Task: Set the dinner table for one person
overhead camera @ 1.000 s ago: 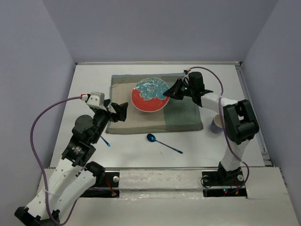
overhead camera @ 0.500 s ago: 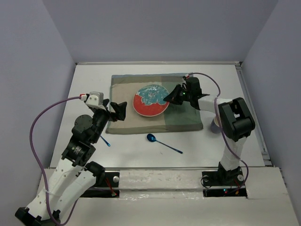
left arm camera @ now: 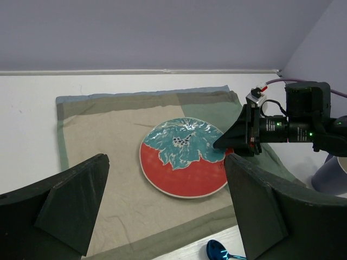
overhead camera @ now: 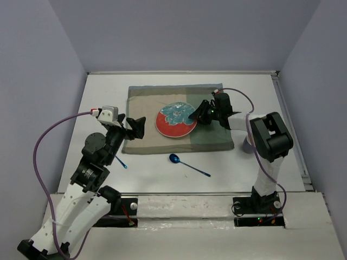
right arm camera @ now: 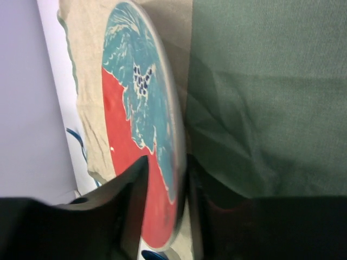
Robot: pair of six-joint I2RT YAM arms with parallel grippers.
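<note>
Lowered since a second ago, the plate [overhead camera: 176, 120] no longer hangs tilted in the air but rests at the middle of the placemat [overhead camera: 212, 136] with its right rim still off the cloth, and the right gripper [overhead camera: 198, 114] has come down with it.

Pale lavender walls [overhead camera: 179, 32] close the scene on three sides. Between them lies the dinner table [overhead camera: 105, 97], a matte white rectangular top filling the floor of the enclosure, with both arm bases at its near edge. The tan-and-green cloth placemat sits on its far middle part, slightly rumpled. The plate on it is red with a teal leaf pattern.

Right gripper fingers straddle the plate's right rim, one above and one beneath; whether they still pinch it or have let go I cannot tell. The left gripper [overhead camera: 139, 128] hangs over the placemat's left edge, spread wide and holding nothing.

A pale cup [left arm camera: 331, 173] stands on the table just right of the placemat. A blue spoon [overhead camera: 188, 165] lies on the white surface just in front of the placemat.
</note>
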